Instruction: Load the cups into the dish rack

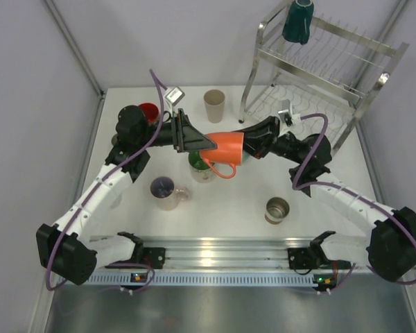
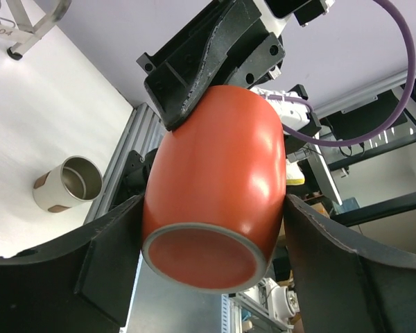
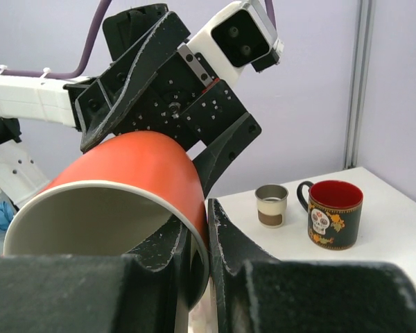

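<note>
An orange cup (image 1: pixel 225 147) hangs on its side in the air over the middle of the table, between my two grippers. My right gripper (image 1: pixel 253 146) is shut on its rim (image 3: pixel 194 229), one finger inside the cup and one outside. My left gripper (image 1: pixel 202 141) straddles the base end (image 2: pixel 208 257), and both fingers (image 2: pixel 118 243) lie against the cup's sides. The dish rack (image 1: pixel 333 76) stands at the back right, with a dark teal cup (image 1: pixel 298 21) upside down on its top tier.
On the table stand a beige cup (image 1: pixel 214 105), a red-lined black skull mug (image 1: pixel 149 111), a green-lined cup (image 1: pixel 200 165) under the orange one, a pinkish mug (image 1: pixel 166 193) and a steel cup (image 1: pixel 277 209). A small white-and-brown cup (image 3: pixel 271 205) stands beside the skull mug (image 3: pixel 333 215).
</note>
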Controlling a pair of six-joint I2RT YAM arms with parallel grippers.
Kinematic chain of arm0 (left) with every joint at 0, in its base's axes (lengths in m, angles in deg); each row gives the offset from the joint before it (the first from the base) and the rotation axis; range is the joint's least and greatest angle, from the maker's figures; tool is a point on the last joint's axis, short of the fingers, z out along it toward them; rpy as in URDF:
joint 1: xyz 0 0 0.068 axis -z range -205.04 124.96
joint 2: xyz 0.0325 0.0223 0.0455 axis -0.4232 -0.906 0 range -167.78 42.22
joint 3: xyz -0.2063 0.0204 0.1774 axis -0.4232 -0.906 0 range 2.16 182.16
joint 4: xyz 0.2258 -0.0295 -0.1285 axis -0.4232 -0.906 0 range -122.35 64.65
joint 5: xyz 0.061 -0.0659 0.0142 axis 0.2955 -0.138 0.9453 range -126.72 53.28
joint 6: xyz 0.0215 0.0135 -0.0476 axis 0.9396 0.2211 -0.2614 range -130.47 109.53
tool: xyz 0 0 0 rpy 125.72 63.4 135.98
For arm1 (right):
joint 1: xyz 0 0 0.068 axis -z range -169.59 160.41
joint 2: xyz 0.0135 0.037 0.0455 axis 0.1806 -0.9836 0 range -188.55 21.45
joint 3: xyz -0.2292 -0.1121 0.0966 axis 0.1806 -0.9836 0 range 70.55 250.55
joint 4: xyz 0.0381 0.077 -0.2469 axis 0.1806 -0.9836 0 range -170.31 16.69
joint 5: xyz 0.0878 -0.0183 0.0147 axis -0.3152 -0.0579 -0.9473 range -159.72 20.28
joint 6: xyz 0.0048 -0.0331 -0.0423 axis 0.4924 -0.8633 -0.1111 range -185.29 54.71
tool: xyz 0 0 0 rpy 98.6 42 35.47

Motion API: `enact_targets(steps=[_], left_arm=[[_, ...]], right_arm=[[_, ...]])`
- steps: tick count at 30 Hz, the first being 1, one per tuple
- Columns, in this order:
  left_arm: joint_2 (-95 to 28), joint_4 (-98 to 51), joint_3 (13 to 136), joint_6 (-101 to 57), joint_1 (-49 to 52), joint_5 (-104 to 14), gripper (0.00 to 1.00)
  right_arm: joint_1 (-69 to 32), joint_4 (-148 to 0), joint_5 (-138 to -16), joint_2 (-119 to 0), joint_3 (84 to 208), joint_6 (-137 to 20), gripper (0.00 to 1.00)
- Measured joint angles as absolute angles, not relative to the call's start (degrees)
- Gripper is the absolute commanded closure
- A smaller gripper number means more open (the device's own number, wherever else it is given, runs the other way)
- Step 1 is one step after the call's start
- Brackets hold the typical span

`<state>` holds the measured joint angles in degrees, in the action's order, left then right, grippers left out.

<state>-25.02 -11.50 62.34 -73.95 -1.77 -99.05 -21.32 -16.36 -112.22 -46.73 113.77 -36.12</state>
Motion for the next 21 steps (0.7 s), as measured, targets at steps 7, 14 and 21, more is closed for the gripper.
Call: enact_targets(steps=[7, 14, 21], left_arm=[[-25.07, -9.73, 62.30, -75.44, -1.88, -98.28, 1.00], [-26.77, -8.57, 62.23, -78.06, -1.72, -97.06, 1.00], [-29.90, -8.62, 62.21, -80.62, -1.38, -95.55, 1.00]], right_arm=[[-21.30, -14.70, -111.41, -47.28, 113.77, -35.90, 0.94], [-21.30, -19.71, -108.05, -46.29, 113.77, -39.90, 0.72], [-20.90, -30.83, -104.85, -44.02, 113.77, -46.44, 0.61]])
